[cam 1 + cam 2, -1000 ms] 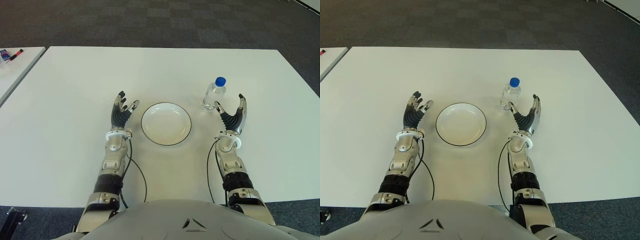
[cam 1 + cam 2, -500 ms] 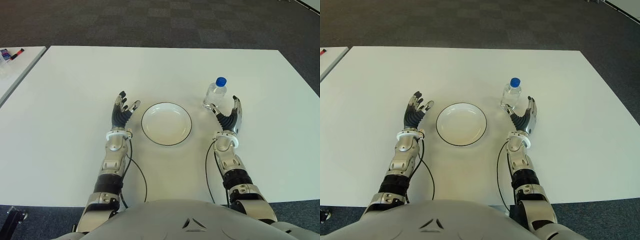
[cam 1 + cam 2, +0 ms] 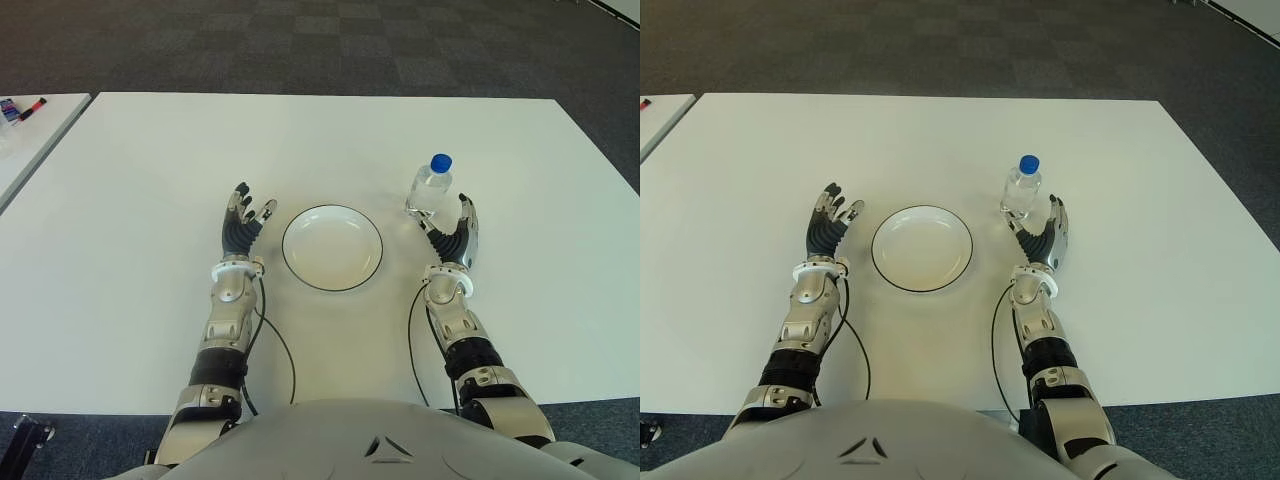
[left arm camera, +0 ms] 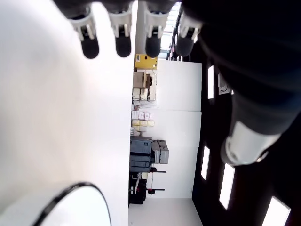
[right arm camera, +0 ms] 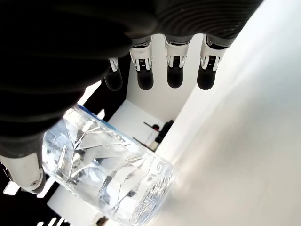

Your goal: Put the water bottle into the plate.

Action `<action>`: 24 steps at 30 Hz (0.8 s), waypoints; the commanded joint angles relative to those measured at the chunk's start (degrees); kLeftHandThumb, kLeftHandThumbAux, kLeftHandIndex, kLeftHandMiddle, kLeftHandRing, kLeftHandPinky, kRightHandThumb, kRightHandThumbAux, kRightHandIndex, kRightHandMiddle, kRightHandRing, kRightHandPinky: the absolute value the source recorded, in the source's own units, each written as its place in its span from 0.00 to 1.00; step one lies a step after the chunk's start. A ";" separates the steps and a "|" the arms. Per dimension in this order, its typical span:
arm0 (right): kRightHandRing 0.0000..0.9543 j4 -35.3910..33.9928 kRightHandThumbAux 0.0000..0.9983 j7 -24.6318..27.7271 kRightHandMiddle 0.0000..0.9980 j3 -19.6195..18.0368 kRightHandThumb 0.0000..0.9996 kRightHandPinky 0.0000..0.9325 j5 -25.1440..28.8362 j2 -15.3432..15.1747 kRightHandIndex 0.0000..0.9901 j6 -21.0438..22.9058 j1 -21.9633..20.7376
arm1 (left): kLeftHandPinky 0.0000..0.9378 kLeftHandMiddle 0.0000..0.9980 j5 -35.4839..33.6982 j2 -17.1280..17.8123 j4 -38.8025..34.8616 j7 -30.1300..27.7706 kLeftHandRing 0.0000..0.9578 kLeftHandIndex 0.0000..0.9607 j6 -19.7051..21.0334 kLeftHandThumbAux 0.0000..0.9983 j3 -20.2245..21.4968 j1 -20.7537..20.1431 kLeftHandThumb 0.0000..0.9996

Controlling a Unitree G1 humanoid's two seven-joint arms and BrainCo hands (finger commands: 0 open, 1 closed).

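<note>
A clear water bottle (image 3: 430, 187) with a blue cap stands upright on the white table (image 3: 130, 200), right of a round white plate (image 3: 332, 247) with a dark rim. My right hand (image 3: 450, 232) is open just in front of the bottle and slightly to its right, palm toward it, fingers spread and holding nothing. The right wrist view shows the bottle (image 5: 113, 174) close between thumb and fingers (image 5: 175, 75), not gripped. On the plate's left side my left hand (image 3: 245, 222) is open and idle.
A second white table (image 3: 25, 140) at the far left carries small items (image 3: 20, 108). Dark carpet lies beyond the table's far edge. Black cables (image 3: 275, 345) run along both forearms.
My right hand has moved left and down, closing in on the bottle. The left hand, plate and bottle have not moved.
</note>
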 commanded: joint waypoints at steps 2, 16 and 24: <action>0.04 0.90 0.55 0.15 0.03 0.67 0.35 0.09 -0.05 -0.35 0.02 -0.63 -0.44 | 0.09 0.06 -0.84 -0.16 1.03 -0.73 0.04 0.08 -0.34 0.68 0.33 0.21 0.20; 0.04 -0.15 0.55 4.07 0.03 1.94 0.35 0.08 0.54 -0.68 0.02 -0.50 -0.01 | 0.05 0.05 0.95 0.80 1.30 -0.77 0.03 0.07 -0.11 0.66 -0.69 0.17 0.18; 0.04 -0.41 0.56 6.17 0.04 2.51 0.36 0.08 1.16 -0.68 0.02 -0.60 0.02 | 0.04 0.04 0.65 0.91 1.13 -0.63 0.02 0.07 0.29 0.66 -0.78 0.09 0.18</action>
